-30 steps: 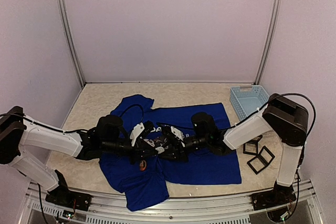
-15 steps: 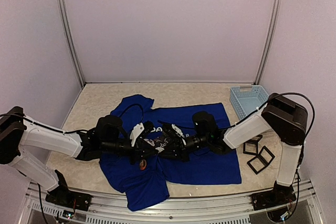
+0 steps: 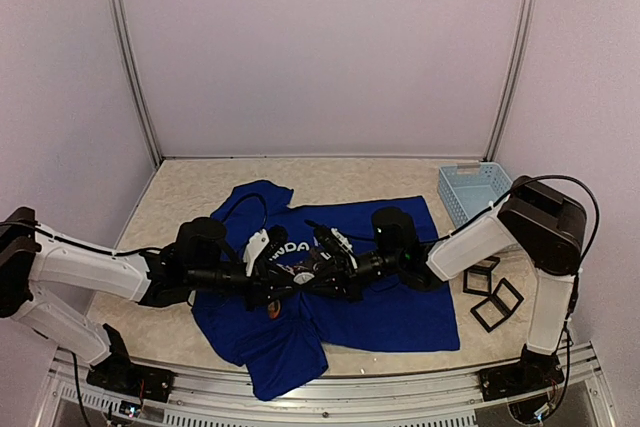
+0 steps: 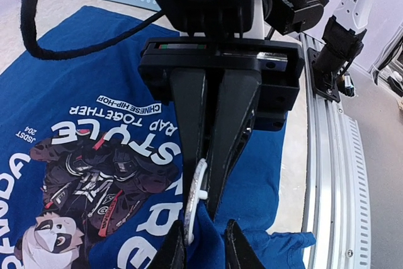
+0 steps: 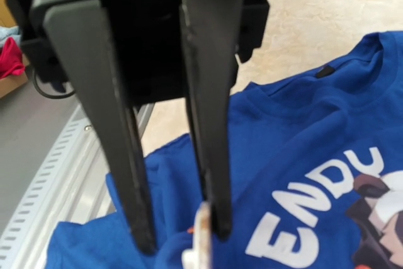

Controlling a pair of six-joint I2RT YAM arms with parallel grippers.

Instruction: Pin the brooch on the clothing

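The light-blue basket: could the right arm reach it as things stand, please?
Probably yes: the basket lies uncovered beside that arm, nothing between them, though the right pincer is down at the T-shirt.

Robot lab cell. Bare pale panels [image 3: 320, 47] and aluminium posts [image 3: 131, 57] stand beyond the left end effector [image 3: 285, 282]. A slotted rail [image 3: 400, 399] in front of it edges the beige worktop [image 3: 190, 182]. Two mounted arms [image 3: 90, 269], loose cable [image 3: 575, 187].

Beige table [image 3: 180, 187] carries blue T-shirt [image 3: 400, 317], light-blue basket [image 3: 475, 192], black square frames [image 3: 508, 292] at right.
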